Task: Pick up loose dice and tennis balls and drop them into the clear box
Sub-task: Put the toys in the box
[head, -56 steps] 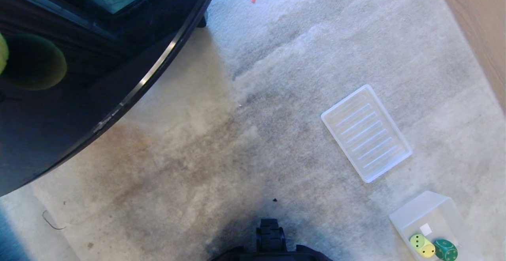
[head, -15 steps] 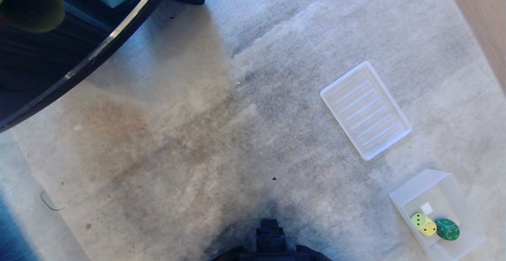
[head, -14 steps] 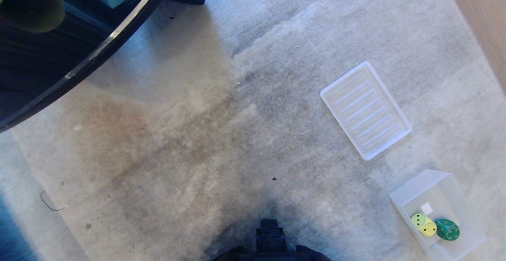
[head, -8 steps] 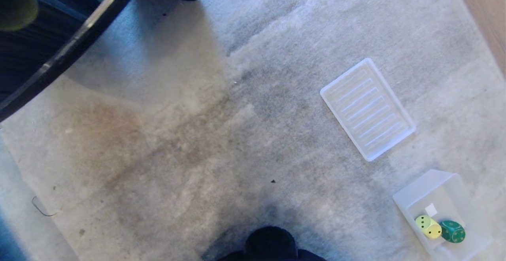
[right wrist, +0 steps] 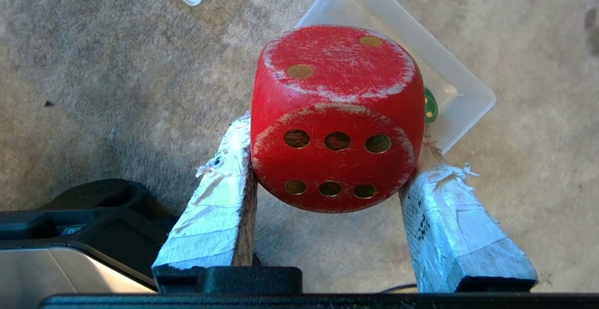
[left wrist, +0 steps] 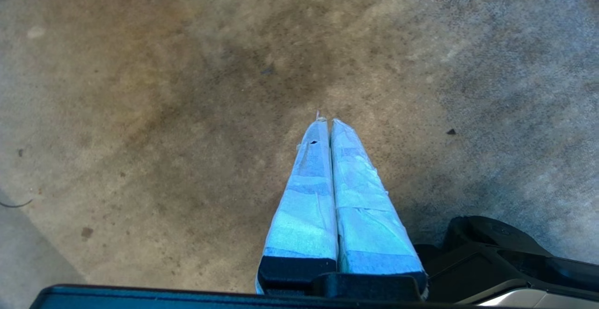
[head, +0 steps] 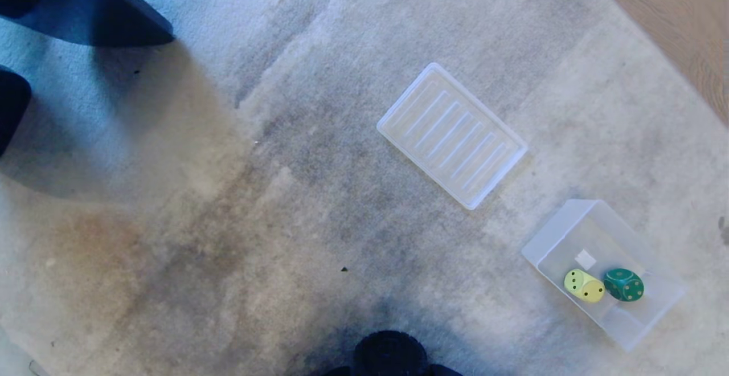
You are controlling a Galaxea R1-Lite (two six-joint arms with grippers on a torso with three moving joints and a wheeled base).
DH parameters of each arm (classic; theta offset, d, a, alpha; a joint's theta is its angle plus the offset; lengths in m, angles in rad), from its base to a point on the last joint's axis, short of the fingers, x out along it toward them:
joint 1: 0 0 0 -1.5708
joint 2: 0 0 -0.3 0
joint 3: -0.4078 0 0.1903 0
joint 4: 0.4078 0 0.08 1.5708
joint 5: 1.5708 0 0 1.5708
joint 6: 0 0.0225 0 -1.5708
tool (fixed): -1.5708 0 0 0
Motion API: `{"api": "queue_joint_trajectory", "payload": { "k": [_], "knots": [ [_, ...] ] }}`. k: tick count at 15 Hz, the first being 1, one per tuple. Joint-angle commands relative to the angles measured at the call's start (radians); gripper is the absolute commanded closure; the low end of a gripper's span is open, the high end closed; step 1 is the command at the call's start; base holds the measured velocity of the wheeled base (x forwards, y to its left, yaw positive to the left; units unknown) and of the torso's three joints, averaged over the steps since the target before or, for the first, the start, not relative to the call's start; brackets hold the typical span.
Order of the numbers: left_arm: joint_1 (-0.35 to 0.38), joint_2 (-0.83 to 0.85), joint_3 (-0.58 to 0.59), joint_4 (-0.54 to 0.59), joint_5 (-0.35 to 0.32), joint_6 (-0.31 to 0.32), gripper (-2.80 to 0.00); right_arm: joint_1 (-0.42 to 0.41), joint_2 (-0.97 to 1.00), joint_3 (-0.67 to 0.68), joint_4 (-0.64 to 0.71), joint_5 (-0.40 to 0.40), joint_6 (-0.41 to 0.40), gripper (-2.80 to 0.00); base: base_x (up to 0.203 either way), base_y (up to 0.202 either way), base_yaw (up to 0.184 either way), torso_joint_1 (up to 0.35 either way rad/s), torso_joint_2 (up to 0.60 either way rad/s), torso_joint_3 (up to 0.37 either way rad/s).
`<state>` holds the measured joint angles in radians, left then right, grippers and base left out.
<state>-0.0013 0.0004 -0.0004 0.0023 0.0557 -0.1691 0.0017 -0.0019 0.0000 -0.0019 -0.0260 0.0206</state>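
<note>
Right end effector (right wrist: 327, 159): we hold the red die (right wrist: 334, 117), half-spread. Left end effector (left wrist: 330, 126): closed, empty. Clear box (head: 547, 239), four o'clock, with yellow die (head: 584, 286) and green die (head: 624, 285); ribbed tray (head: 453, 135) beyond. Drop looks next.

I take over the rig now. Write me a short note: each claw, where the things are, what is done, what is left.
Right claw: shut on the red die, above the carpet near the clear box.
Left claw: shut, empty, over bare carpet.
Done: yellow die and green die lie in the box.
Left: drop the red die in. No tennis balls or beige die in view; find them.
</note>
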Motion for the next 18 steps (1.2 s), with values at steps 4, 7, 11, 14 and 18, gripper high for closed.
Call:
{"api": "queue_joint_trajectory", "payload": {
  "k": [4, 7, 11, 14, 18],
  "knots": [
    [0.0, 0.0, 0.0, 0.001, -0.001, 0.005, 0.0, 0.0, 0.0, 0.002, -0.001, 0.0, 0.002, 0.0, 0.0, 0.0, 0.0, 0.0, 0.0, 0.0],
    [0.0, 0.0, 0.0, 0.001, -0.001, 0.002, 0.0, -0.002, 0.0, 0.002, -0.001, 0.0, 0.002, 0.0, 0.0, 0.0, 0.0, 0.0, 0.0, 0.0],
    [0.0, 0.0, 0.0, 0.001, 0.001, -0.001, 0.0, 0.0, 0.0, 0.002, -0.001, 0.0, 0.002, 0.0, 0.0, 0.0, 0.0, 0.0, 0.0, 0.0],
    [0.0, 0.0, 0.0, 0.001, 0.001, -0.001, 0.0, -0.001, 0.0, 0.002, -0.001, 0.0, 0.002, 0.0, 0.0, 0.0, 0.0, 0.0, 0.0, 0.0],
    [0.0, 0.0, 0.0, 0.001, 0.001, -0.001, 0.0, -0.001, 0.0, 0.002, -0.001, 0.0, 0.002, 0.0, 0.0, 0.0, 0.0, 0.0, 0.0, 0.0]
  ]
}}
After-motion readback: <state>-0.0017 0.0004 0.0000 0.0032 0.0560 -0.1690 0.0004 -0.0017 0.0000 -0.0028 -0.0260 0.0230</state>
